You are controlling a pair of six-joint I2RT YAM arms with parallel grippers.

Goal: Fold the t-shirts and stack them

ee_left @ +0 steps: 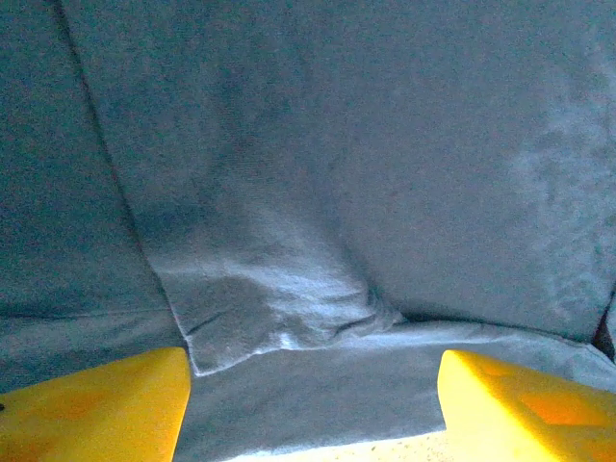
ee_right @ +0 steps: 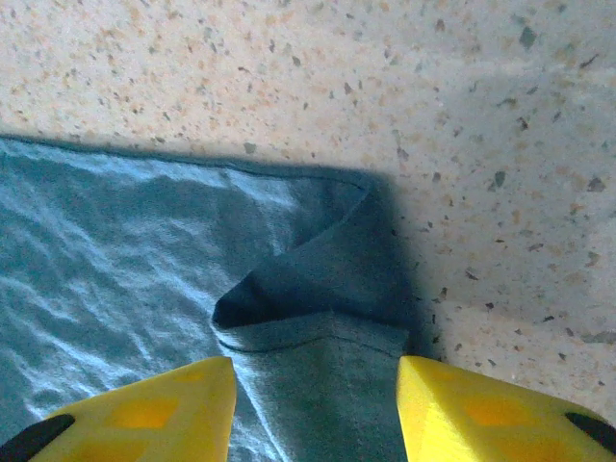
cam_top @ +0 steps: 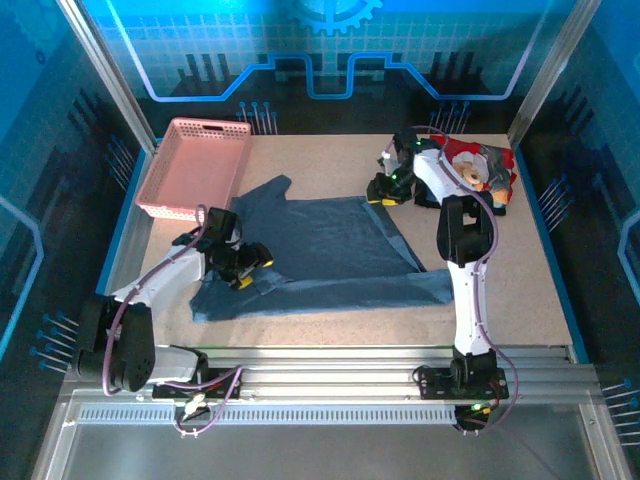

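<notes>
The dark slate-blue t-shirt (cam_top: 330, 245) lies spread across the middle of the table. My left gripper (cam_top: 250, 268) sits low over its near-left part. In the left wrist view it (ee_left: 313, 385) is open, the yellow fingers (ee_left: 106, 404) wide apart over a sleeve flap and hem (ee_left: 260, 318). My right gripper (cam_top: 385, 190) is at the shirt's far right corner. There it (ee_right: 316, 385) is open, astride a raised, folded-over corner (ee_right: 318, 289) that fills the gap between its fingertips. The red and black teddy-bear t-shirt (cam_top: 480, 165) lies folded at the back right.
A pink lattice basket (cam_top: 195, 165) stands at the back left, just past the shirt's sleeve. Bare speckled tabletop (cam_top: 520, 290) runs along the right side and beyond the shirt's corner (ee_right: 462, 144). Metal rails edge the near side.
</notes>
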